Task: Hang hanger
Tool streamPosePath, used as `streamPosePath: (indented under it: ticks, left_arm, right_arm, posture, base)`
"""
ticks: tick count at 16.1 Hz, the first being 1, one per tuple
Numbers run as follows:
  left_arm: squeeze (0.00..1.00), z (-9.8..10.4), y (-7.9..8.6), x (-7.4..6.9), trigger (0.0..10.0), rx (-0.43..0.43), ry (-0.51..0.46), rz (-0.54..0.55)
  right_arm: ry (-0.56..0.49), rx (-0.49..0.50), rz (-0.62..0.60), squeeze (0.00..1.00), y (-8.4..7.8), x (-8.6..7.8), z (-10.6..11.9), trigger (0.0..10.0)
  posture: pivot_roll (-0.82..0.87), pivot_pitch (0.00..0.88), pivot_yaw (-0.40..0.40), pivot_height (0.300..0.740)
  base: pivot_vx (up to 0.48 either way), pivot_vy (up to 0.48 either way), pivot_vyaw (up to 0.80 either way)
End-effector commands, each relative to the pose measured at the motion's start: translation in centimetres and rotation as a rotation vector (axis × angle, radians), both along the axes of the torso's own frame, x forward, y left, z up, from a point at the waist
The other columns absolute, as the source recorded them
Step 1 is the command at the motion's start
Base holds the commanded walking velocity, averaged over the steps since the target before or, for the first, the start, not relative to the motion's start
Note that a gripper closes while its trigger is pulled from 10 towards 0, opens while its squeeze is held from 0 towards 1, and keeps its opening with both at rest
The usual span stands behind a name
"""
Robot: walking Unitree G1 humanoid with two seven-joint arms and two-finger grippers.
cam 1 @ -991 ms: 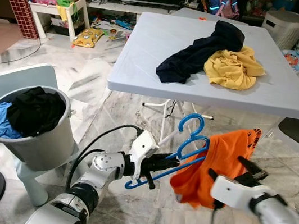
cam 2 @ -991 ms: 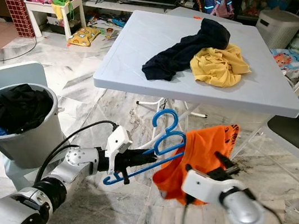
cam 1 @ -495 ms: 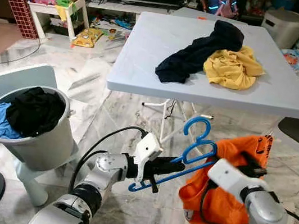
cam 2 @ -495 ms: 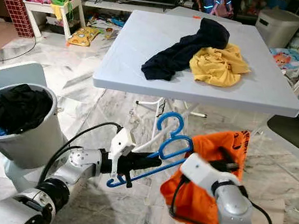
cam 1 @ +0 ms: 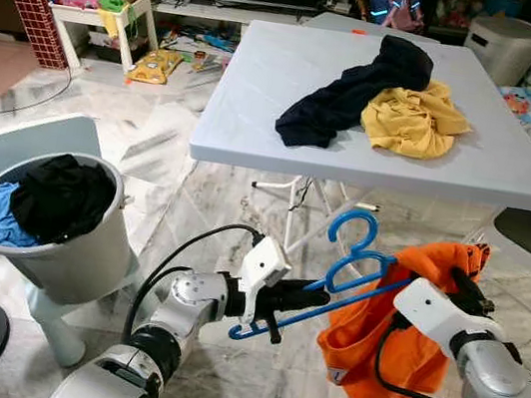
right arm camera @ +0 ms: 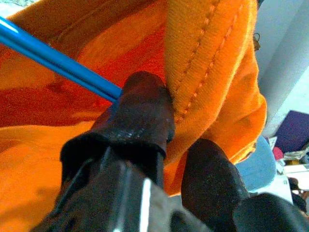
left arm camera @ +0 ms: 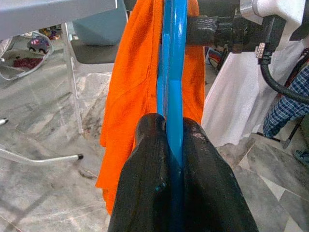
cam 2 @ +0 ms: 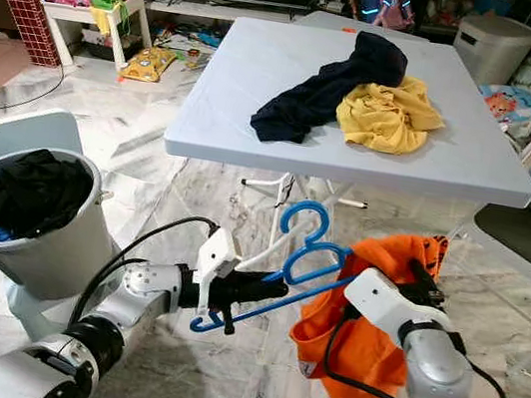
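Blue hanger [cam 1: 333, 281] sits clamped in the left hand [left arm camera: 170, 159], arm reaching forward low before the desk [cam 1: 260, 107]. Just past it, the right hand [right arm camera: 166, 145] is at the orange shirt [cam 1: 395, 341] – fingers open around its hem, the hanger's far end inside the cloth. Left of both, a bin [cam 1: 84, 261] holds dark and blue clothes.
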State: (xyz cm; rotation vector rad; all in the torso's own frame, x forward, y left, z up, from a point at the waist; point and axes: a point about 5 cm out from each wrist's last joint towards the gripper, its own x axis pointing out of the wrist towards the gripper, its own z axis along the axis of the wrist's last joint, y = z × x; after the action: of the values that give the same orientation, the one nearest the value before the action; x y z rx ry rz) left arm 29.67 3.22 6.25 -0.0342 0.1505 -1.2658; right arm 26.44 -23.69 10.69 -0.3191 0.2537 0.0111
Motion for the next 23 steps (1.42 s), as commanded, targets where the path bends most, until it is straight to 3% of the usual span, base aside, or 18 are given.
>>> streamPosePath:
  ticks: [1, 11, 16, 20, 23]
  left_arm:
    - [0.00, 1.4, -0.1, 0.9, 0.0, -0.007, -0.071, 0.003]
    - [0.00, 1.0, 0.5, 0.9, 0.0, 0.054, -0.098, 0.006]
    - [0.00, 0.3, 1.4, 0.6, 0.0, 0.109, -0.113, -0.003]
    - [0.00, -0.6, 2.5, -0.1, 0.0, 0.167, -0.132, -0.056]
    - [0.00, -0.6, 2.9, -0.6, 0.0, 0.160, -0.146, -0.106]
  right_arm:
    - [0.000, 0.002, 0.023, 0.00, -0.1, -0.1, 0.1, 0.0]
    - [-0.001, 0.004, 0.023, 0.00, -1.0, -0.4, 0.6, 0.0]
    - [-0.079, 0.084, -0.042, 0.00, -2.1, -0.1, 2.3, 0.0]
    - [-0.258, 0.201, -0.273, 0.00, -4.2, 1.3, 5.5, 0.0]
    - [-0.292, 0.202, -0.332, 0.00, -4.5, 2.1, 6.0, 0.0]
  posture:
    - [-0.09, 0.000, 0.042, 0.740]
    - [-0.09, 0.000, 0.042, 0.740]
    - [-0.08, 0.000, 0.040, 0.740]
    - [-0.08, 0.000, 0.037, 0.740]
    - [-0.07, 0.000, 0.035, 0.740]
  base:
    - [0.000, 0.000, 0.00]
    - [0.000, 0.000, 0.00]
    - [0.000, 0.000, 0.00]
    - [0.000, 0.000, 0.00]
    - [0.000, 0.000, 0.00]
